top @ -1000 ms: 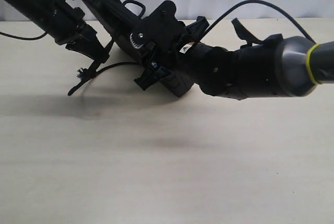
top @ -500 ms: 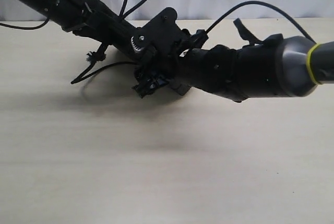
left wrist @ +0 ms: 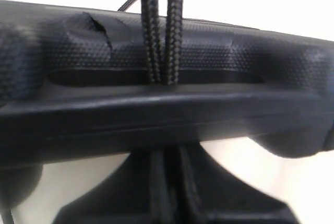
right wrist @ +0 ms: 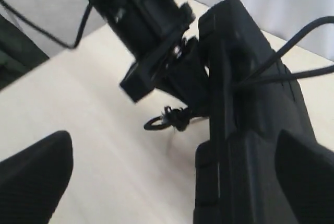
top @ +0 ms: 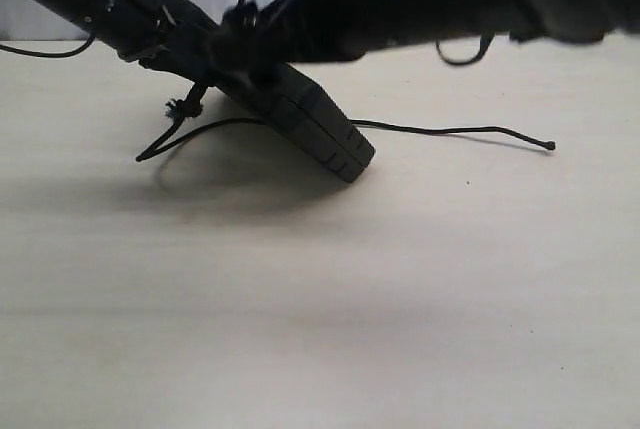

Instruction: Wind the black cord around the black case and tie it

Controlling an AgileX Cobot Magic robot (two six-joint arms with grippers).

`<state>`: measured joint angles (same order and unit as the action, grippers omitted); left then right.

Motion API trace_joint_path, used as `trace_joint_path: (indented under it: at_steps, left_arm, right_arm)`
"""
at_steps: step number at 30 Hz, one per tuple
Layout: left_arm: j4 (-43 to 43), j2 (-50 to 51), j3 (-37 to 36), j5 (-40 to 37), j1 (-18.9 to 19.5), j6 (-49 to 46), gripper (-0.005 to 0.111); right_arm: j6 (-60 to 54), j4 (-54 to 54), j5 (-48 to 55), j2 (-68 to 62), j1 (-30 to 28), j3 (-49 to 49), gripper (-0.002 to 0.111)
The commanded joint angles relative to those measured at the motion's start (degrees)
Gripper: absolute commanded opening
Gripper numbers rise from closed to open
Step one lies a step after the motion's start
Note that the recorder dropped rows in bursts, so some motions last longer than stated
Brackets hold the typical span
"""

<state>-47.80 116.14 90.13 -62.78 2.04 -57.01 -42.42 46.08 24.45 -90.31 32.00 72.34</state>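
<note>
Your left gripper [left wrist: 169, 169] pinched only the thin black braided cord [top: 450, 131], your right gripper [right wrist: 172, 174] gaped, so the flat matte-black plastic case [top: 320, 129], tilted with one corner on the table [top: 320, 299], could have swung.

Table [top: 330, 339] foreground lies open; the tilted black case [top: 318, 134] and trailing black cord [top: 450, 131] bar the back.

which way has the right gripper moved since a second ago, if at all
Yes: the right gripper rose away from the table, from beside the black case's lower end to above the case.
</note>
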Motion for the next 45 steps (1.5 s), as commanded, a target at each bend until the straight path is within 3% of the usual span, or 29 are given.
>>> trace_joint_path:
  at_steps: [1,5,9,17,25,29,34,38,42,45]
  left_arm:
    - [-1.35,-0.59,0.31,0.40,-0.08,-0.07,0.000]
    - [-1.35,-0.59,0.31,0.14,-0.08,-0.07,0.000]
    - [-1.35,-0.59,0.31,0.14,-0.08,-0.07,0.000]
    - [-1.35,-0.59,0.31,0.14,-0.08,-0.07,0.000]
    - [-1.35,-0.59,0.31,0.55,-0.08,-0.07,0.000]
    - [-1.35,-0.59,0.31,0.54,-0.08,-1.88,0.002]
    - [0.32,-0.62,0.31,-0.88,-0.08,-2.94,0.029]
    - [9.35,-2.54,2.29,-6.67,-0.08,-2.68,0.050]
    - [14.20,-6.41,5.07,-7.18,-0.08,-0.03,0.051]
    - [10.82,-9.13,5.33,-4.01,-0.08,0.29,0.051]
  right_arm:
    - [8.99,-0.27,15.30,-6.47,-9.14,13.55,0.097]
    - [16.57,-0.27,19.24,-16.37,-14.74,23.86,0.097]
    - [18.49,3.69,23.65,-26.19,-16.52,32.87,0.094]
    - [22.54,8.52,23.91,-39.78,-16.67,45.65,0.052]
    - [22.19,12.61,21.89,-43.07,-15.97,47.38,0.031]
    - [20.49,13.24,22.37,-43.07,-15.68,47.38,0.004]
    - [20.61,13.24,24.32,-42.53,-15.79,47.38,0.004]
    - [19.99,12.33,24.65,-40.44,-16.03,47.38,0.004]
    - [19.99,9.07,25.20,-38.29,-16.16,47.38,0.004]
    - [20.14,6.75,26.91,-37.19,-15.87,47.38,0.004]
